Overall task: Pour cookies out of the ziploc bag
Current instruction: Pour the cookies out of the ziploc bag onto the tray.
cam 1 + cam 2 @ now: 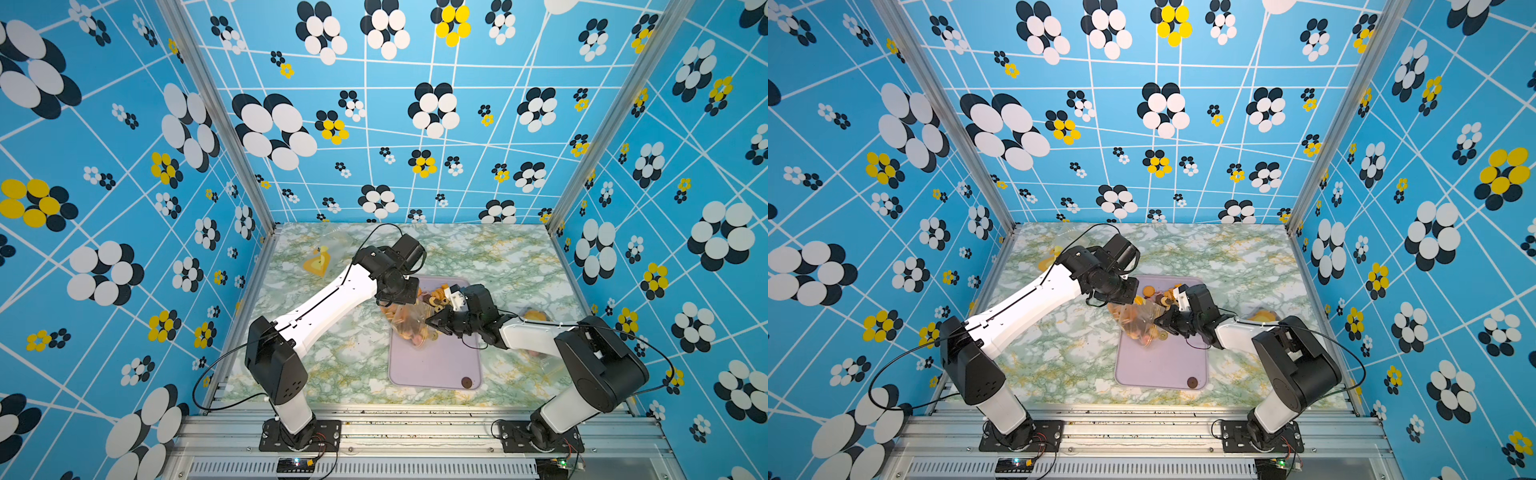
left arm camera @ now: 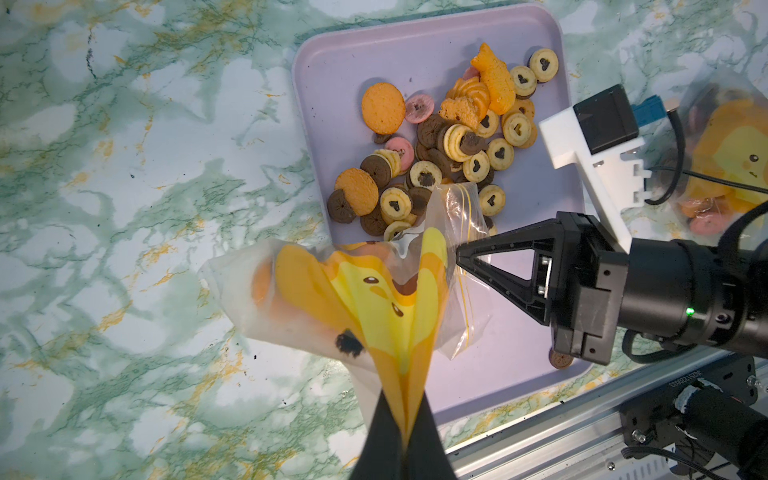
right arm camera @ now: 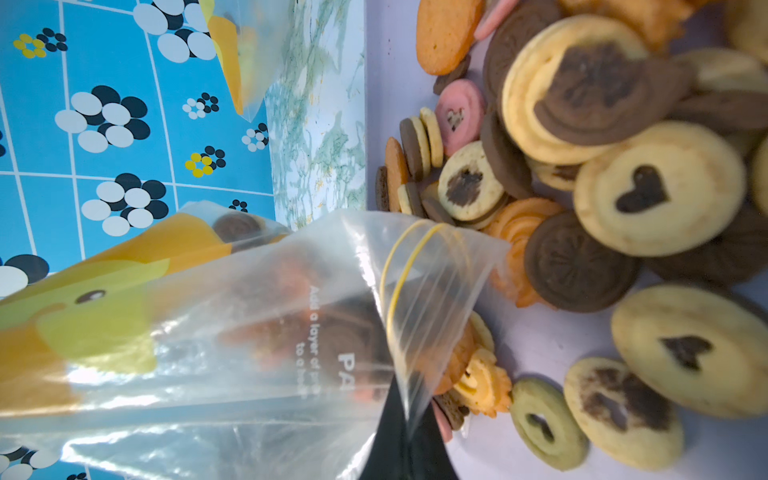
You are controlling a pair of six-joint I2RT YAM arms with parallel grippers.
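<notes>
While hanging over lilac tray [image 2: 498,365], ziploc bag [image 2: 332,291] slanted: long axis from raised bottom, clamped in left gripper [image 2: 402,415], down to mouth facing pile, rim pinched by right gripper [image 2: 459,251]; cookies [image 2: 449,141] heaped on tray, some inside bag.

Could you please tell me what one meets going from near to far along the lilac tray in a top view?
Lone brown cookie → ziploc bag, held over the tray → pile of cookies.
</notes>
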